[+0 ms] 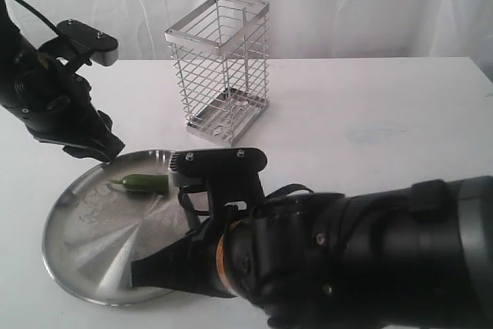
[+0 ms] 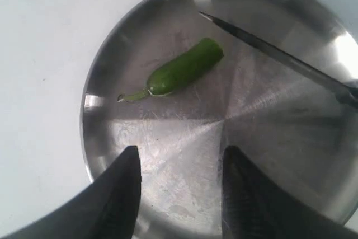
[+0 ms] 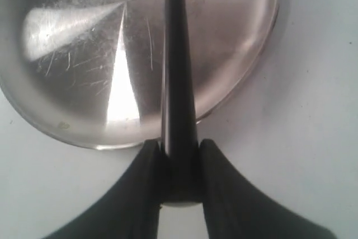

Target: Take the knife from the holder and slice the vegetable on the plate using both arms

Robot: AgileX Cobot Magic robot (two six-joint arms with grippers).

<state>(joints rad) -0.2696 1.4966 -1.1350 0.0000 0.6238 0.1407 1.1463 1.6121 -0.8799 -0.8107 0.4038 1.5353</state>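
Now, knife: clamped by its handle between the fingers of the right gripper [image 3: 179, 155], the knife [image 3: 178, 71] runs straight out ahead of the fingertips over the plate [image 3: 246, 54], likely so the blade leads toward the cut.
Left gripper: the left gripper [image 2: 179, 194] hangs over the plate with its fingers apart and nothing between them, probably waiting to steady the pepper.
Vegetable: the vegetable [image 2: 182, 70] lies on the plate ahead of the left fingertips, just short of the knife tip, untouched and uncut.
Holder: the holder [image 1: 219, 67] stands empty, well beyond both grippers.
Views: the left wrist view alone shows blade and pepper together; the right wrist view shows the grip but no pepper; the exterior view hides the blade behind the right arm.
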